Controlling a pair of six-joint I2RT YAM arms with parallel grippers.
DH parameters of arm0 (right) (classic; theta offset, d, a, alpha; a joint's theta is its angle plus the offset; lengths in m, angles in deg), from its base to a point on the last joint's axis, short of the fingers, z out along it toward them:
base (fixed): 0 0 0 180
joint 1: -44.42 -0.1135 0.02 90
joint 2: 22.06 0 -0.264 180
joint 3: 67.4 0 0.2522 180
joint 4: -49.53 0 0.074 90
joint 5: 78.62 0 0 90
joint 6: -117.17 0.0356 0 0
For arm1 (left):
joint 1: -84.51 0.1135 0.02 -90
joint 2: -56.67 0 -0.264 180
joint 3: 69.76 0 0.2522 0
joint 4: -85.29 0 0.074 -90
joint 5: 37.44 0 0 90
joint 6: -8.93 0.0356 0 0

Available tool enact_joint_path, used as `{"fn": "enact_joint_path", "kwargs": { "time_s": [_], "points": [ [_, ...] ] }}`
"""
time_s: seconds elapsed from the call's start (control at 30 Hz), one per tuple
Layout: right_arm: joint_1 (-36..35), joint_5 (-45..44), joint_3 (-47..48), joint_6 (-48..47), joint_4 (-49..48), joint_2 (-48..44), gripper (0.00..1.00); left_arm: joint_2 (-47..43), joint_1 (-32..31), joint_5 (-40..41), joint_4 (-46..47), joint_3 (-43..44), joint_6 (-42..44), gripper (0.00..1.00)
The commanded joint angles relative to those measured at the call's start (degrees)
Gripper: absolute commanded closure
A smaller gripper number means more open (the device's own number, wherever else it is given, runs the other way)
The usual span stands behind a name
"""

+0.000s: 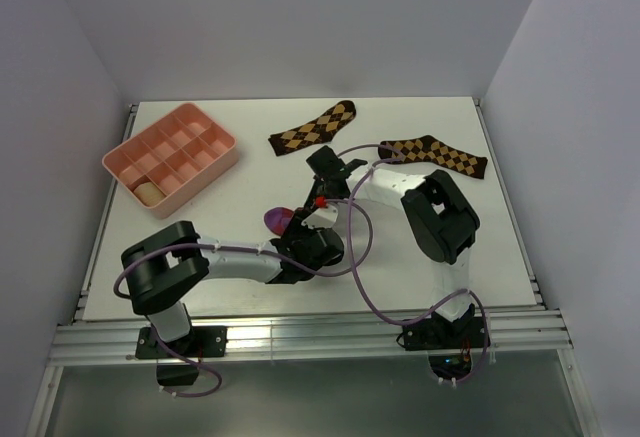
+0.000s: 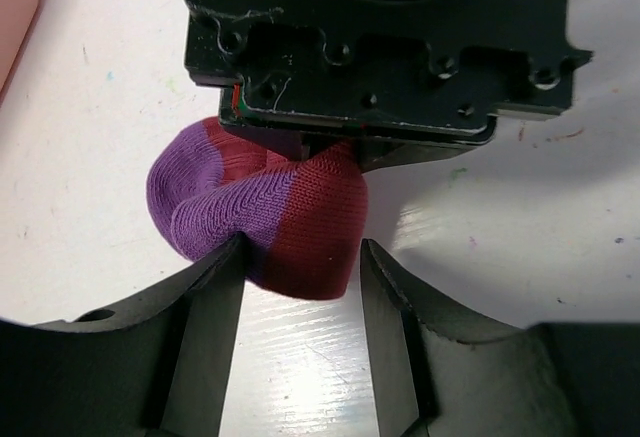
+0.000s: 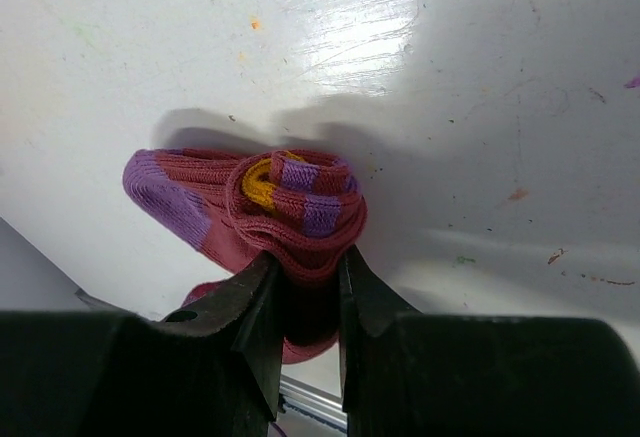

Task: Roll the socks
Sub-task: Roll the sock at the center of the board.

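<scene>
Rolled crimson sock (image 3: pixel 290 202) at mid-bench, between both hands.
Right hand (image 3: pixel 305 259) pinches the roll's end tight. Left hand (image 2: pixel 302 249) fingers flank the roll, touching it; cannot tell whether they clamp it.

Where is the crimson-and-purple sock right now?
In the top view the crimson-and-purple knit sock sits near the middle of the white table, slightly left. It is pinched by the right gripper and straddled by the left gripper.

Overhead; two wrist close-ups of sock (image 2: pixel 270 217)
</scene>
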Motion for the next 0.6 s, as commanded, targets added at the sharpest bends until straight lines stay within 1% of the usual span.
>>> {"fn": "enact_joint_path", "kwargs": {
  "time_s": [0.0, 0.2, 0.3, 0.33, 0.37, 0.4, 0.43, 0.5, 0.53, 0.57],
  "points": [
    [-0.3, 0.7, -0.2, -1.9, 4.9, 2.6, 1.0, 1.9, 1.4, 2.3, -2.1, 1.7, -2.4, 0.46],
    [-0.3, 1.6, 0.1, -2.4, 5.2, 2.8, 1.0, 4.1, 3.0, 0.1, -2.4, 1.2, -4.3, 0.46],
    [-0.4, 1.9, 0.7, -2.9, 5.6, 2.8, 1.0, 5.8, 3.9, -1.3, -3.3, 1.3, -5.4, 0.48],
    [-0.4, 2.0, 1.0, -3.0, 5.6, 2.8, 1.0, 6.1, 4.0, -1.7, -3.4, 1.4, -5.6, 0.52],
    [-0.6, 2.1, 1.2, -3.1, 5.7, 2.9, 1.0, 6.5, 4.3, -2.6, -3.3, 1.3, -5.7, 0.58],
    [-0.6, 2.2, 1.2, -3.2, 5.7, 3.1, 1.0, 6.5, 4.4, -3.2, -3.3, 1.3, -5.9, 0.58],
    [-0.5, 2.4, 1.4, -3.3, 5.7, 3.1, 1.0, 6.6, 4.6, -3.6, -3.3, 1.3, -6.0, 0.67],
    [-0.6, 3.2, 1.5, -3.6, 5.4, 3.3, 1.0, 6.8, 5.3, -4.9, -3.7, 1.3, -6.4, 0.75],
    [-0.6, 3.4, 1.5, -3.7, 5.3, 3.3, 1.0, 6.6, 5.6, -5.3, -3.8, 1.3, -6.7, 0.82],
    [-0.5, 3.6, 1.9, -4.0, 5.2, 3.4, 1.0, 6.1, 6.1, -5.8, -3.7, 1.2, -6.9, 0.85]
  ]
}}
